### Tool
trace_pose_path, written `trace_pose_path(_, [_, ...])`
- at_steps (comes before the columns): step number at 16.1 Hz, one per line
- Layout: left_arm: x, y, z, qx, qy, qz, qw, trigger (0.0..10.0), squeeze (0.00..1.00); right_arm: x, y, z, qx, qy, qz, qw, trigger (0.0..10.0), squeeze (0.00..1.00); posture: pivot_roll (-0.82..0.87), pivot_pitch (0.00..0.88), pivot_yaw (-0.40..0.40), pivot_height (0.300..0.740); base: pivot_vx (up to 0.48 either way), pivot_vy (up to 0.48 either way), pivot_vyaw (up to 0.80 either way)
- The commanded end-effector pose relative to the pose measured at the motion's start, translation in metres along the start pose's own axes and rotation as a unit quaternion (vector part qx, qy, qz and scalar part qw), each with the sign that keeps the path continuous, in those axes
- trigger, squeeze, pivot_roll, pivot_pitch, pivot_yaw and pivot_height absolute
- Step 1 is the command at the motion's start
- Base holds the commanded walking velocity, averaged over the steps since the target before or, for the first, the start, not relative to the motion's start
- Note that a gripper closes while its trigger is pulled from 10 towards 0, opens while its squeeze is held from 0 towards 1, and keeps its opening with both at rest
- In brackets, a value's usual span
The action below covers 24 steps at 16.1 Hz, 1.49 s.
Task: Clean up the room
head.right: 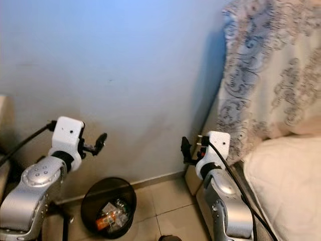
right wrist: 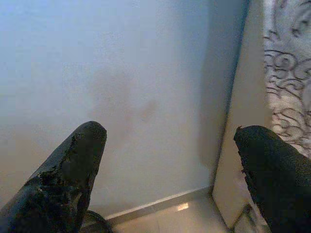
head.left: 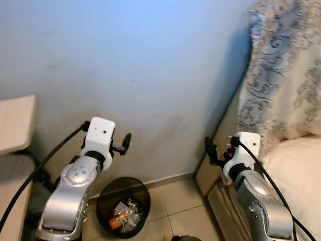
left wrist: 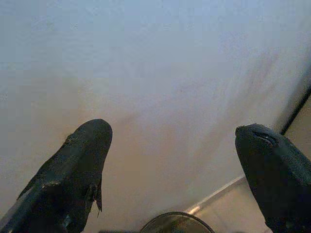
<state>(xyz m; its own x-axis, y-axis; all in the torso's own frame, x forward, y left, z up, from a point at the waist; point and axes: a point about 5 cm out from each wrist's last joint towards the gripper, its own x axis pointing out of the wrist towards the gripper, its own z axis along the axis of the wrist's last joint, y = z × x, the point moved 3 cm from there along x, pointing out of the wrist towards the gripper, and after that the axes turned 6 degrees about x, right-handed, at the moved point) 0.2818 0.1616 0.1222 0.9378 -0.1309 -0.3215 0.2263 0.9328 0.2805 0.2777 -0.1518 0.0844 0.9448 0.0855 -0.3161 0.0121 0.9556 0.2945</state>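
Tools: 2, left (left wrist: 172,160) right (right wrist: 170,160), both spread | bin (head.left: 123,207): 1

A big plain wall (head.left: 150,65) that looks pale blue stands in front. On the right hangs a cream cloth with grey swirls (head.left: 281,65), draped over a bed. A soft white pillow (head.left: 298,170) lies just under the cloth. The bed's light wooden side (head.left: 210,175) meets the wall in the corner. The floor (head.left: 175,201) has shiny beige tiles. On the far left is a light wooden counter (head.left: 15,123).
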Motion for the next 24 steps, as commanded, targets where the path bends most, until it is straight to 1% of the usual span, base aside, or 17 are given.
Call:
trace_pose_path(1, [0.0019,-0.0001,-0.0044,0.004,0.015,-0.002,1.000,10.0,0.00,0.0012,0.0030,0.0058,-0.012,-0.005,-0.003,1.000,10.0,1.00,-0.09,0.000,-0.004,0.740,0.000,0.000,-0.78])
trace_pose_path(2, [0.0026,0.0014,-0.0067,-0.007,0.022,0.008,1.000,10.0,0.00,0.0019,0.0076,0.0080,-0.017,-0.007,0.004,1.000,10.0,1.00,-0.09,0.000,-0.006,0.740,0.000,0.000,-0.77])
trace_pose_path(3, [0.0032,0.0012,-0.0067,-0.004,0.021,0.008,1.000,10.0,0.00,0.0019,0.0094,0.0081,-0.022,-0.007,0.006,1.000,10.0,1.00,-0.08,0.000,-0.011,0.740,0.000,0.000,-0.77])
trace_pose_path(4, [0.0035,-0.0007,-0.0056,0.008,0.016,0.001,1.000,10.0,0.00,0.0024,0.0086,0.0072,-0.023,-0.005,0.004,1.000,10.0,1.00,-0.08,0.000,-0.017,0.740,0.000,0.000,-0.77])
trace_pose_path(5, [0.0038,-0.0027,-0.0050,0.011,0.013,-0.005,1.000,10.0,0.00,0.0027,0.0057,0.0061,-0.026,0.000,-0.001,1.000,10.0,1.00,-0.08,0.000,-0.019,0.740,0.000,0.000,-0.78])
trace_pose_path(6, [0.0039,-0.0040,-0.0038,0.000,0.013,-0.007,1.000,10.0,0.00,0.0022,0.0034,0.0054,-0.028,0.004,-0.004,1.000,10.0,1.00,-0.09,0.000,-0.014,0.740,0.000,0.000,-0.78])
trace_pose_path(7, [0.0039,-0.0058,-0.0022,0.002,0.010,-0.013,1.000,10.0,0.00,0.0019,0.0027,0.0057,-0.031,0.006,-0.004,1.000,10.0,1.00,-0.09,0.000,-0.015,0.740,0.000,0.000,-0.77])
trace_pose_path(11, [0.0053,-0.0048,-0.0005,0.017,0.004,-0.011,1.000,10.0,0.00,0.0037,0.0043,0.0062,-0.030,0.004,-0.004,1.000,10.0,1.00,-0.09,0.000,-0.019,0.740,0.000,0.000,-0.78])
trace_pose_path(13, [0.0069,-0.0010,-0.0004,0.022,0.013,-0.007,1.000,10.0,0.00,0.0043,0.0054,0.0040,-0.032,0.009,-0.004,0.999,10.0,1.00,-0.08,0.000,-0.019,0.740,0.000,0.000,-0.77])
trace_pose_path(17, [0.0085,0.0003,0.0023,0.013,0.010,-0.010,1.000,10.0,0.00,0.0051,0.0075,0.0035,-0.035,0.009,-0.003,0.999,10.0,1.00,-0.08,0.000,-0.020,0.740,0.000,0.000,-0.77])
trace_pose_path(19, [0.0090,-0.0014,0.0020,0.022,0.011,-0.015,1.000,10.0,0.00,0.0052,0.0080,0.0041,-0.036,0.009,-0.003,0.999,10.0,1.00,-0.08,0.000,-0.023,0.740,0.000,0.000,-0.77])
trace_pose_path(24, [0.0084,-0.0023,0.0016,0.016,0.012,-0.023,1.000,10.0,0.00,0.0054,0.0071,0.0050,-0.036,0.008,-0.006,0.999,10.0,1.00,-0.08,0.000,-0.021,0.740,0.000,0.000,-0.77])
